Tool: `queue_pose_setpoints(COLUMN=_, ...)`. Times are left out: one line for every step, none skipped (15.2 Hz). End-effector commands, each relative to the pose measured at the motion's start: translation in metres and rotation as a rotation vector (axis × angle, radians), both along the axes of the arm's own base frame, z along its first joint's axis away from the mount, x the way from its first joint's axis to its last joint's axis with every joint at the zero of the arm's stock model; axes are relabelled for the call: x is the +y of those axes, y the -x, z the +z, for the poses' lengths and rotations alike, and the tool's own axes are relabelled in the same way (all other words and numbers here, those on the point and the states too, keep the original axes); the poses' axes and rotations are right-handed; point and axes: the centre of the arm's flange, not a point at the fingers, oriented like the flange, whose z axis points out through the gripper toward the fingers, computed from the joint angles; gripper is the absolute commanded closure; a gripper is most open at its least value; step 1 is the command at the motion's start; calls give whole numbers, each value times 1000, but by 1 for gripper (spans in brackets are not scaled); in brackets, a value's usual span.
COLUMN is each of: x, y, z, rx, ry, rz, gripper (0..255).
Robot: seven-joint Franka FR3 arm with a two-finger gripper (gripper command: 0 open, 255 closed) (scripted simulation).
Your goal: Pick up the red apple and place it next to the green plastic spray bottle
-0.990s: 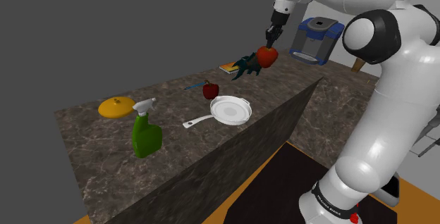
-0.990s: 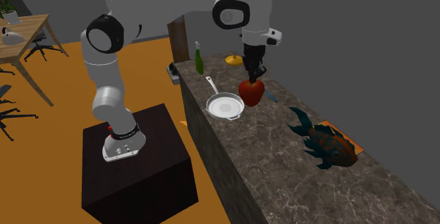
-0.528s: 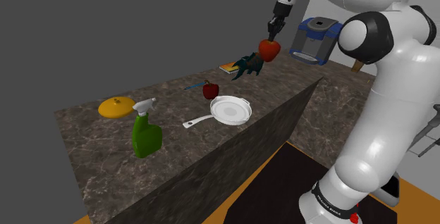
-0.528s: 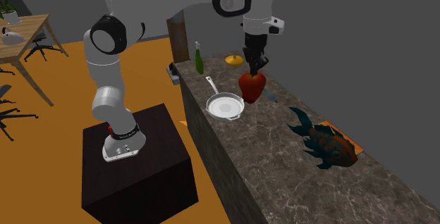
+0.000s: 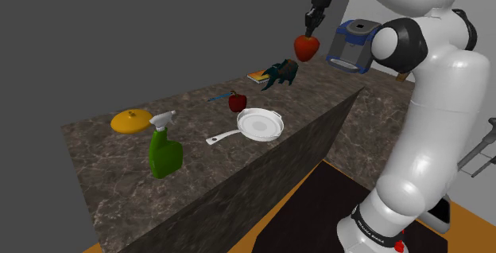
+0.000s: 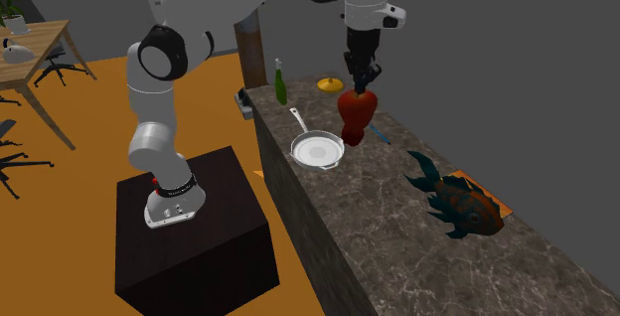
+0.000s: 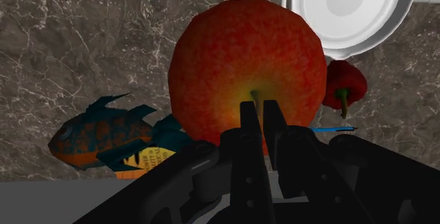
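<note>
Glossy white arm, dark joints, all-black pincer

The shoulder view sits high beside the stand and looks down across the marble table, with the green spray bottle nearest. The second exterior view looks along the table from its opposite end, with the fish figure close by. The wrist view peers straight down past the pincer, close to the apple. All three share the white frying pan.
</note>
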Motion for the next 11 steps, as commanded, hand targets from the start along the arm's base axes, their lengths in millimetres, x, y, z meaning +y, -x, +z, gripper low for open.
queue_pose_setpoints(x=1, y=0, z=12, rx=0, ry=0, rz=0, gripper=255)
queue_pose_setpoints(x=1, y=0, z=16, rx=0, ry=0, rz=0, gripper=255)
queue_pose_setpoints(x=14, y=1, z=16, rx=0, ry=0, rz=0, gripper=255)
queue_pose_setpoints(x=27, y=2, z=16, rx=0, ry=0, rz=0, gripper=255)
queue_pose_setpoints(x=40, y=3, z=16, rx=0, ry=0, rz=0, gripper=255)
queue_pose_setpoints(x=54, y=4, z=16, rx=0, ry=0, rz=0, gripper=255)
queue_pose_setpoints(x=67, y=5, z=16, rx=0, ry=0, rz=0, gripper=255)
queue_pose_setpoints(x=80, y=6, z=16, rx=0, ry=0, rz=0, gripper=255)
queue_pose_setpoints(x=93, y=7, z=16, rx=0, ry=0, rz=0, gripper=255)
queue_pose_setpoints(x=106, y=8, z=16, rx=0, ry=0, rz=0, gripper=255)
queue_pose_setpoints(x=119, y=9, z=16, rx=0, ry=0, rz=0, gripper=255)
